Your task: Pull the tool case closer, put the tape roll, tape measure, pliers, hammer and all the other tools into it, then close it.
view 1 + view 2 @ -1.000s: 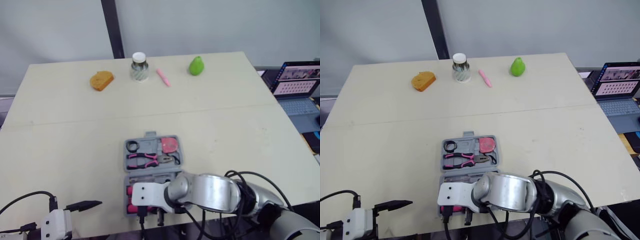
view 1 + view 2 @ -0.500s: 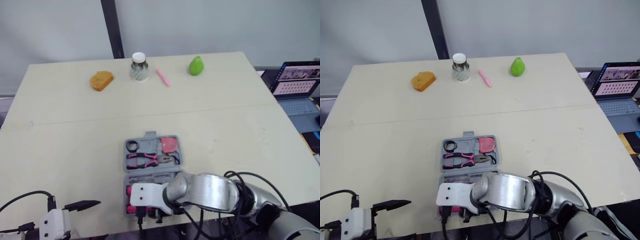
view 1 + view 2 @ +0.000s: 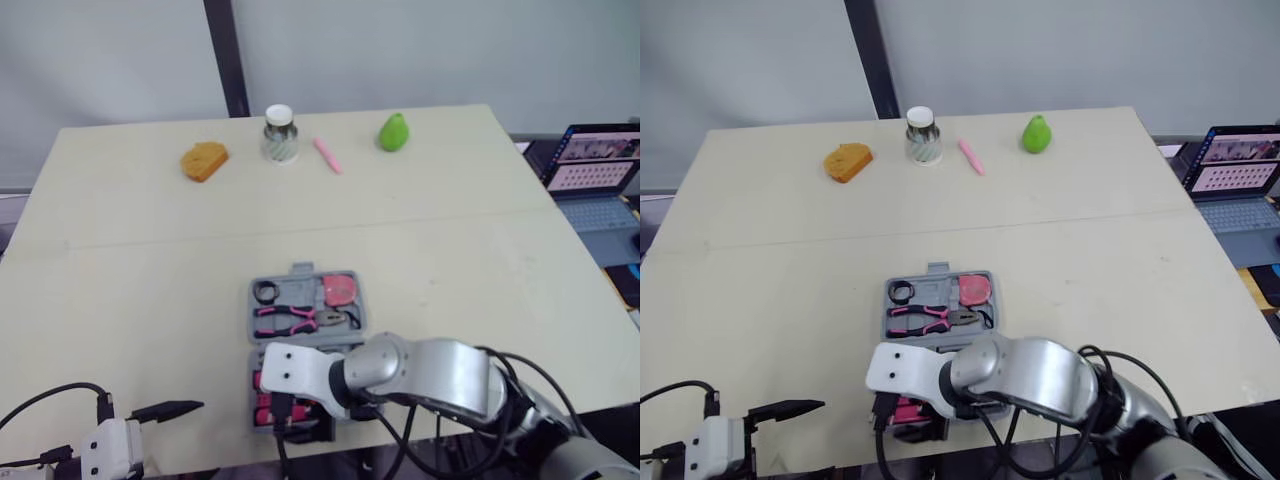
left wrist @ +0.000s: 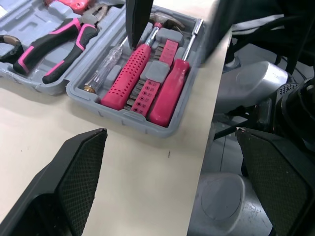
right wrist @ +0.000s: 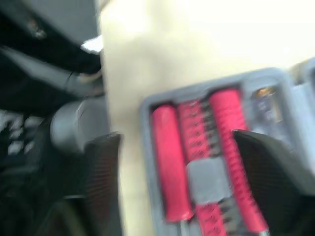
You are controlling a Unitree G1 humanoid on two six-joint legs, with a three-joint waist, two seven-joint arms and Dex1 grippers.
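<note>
Head view: the open tool case [image 3: 300, 270] lies at the near edge of the table [image 3: 450, 270]. Its rear tray holds the tape roll [image 3: 265, 292], pliers [image 3: 290, 321] and tape measure [image 3: 339, 290]. The right gripper [image 3: 305, 418] and its arm hide most of the front tray. Bare tabletop lies on both sides. The left gripper [image 3: 168, 409] is near the front-left edge, apart from the case.

Left wrist view: the jaws are spread wide and empty. The case corner almost meets the table edge. A dark finger partly hides the hammer [image 4: 130, 73].

Right wrist view: the jaws are wide and empty over blurred pink handles.
</note>
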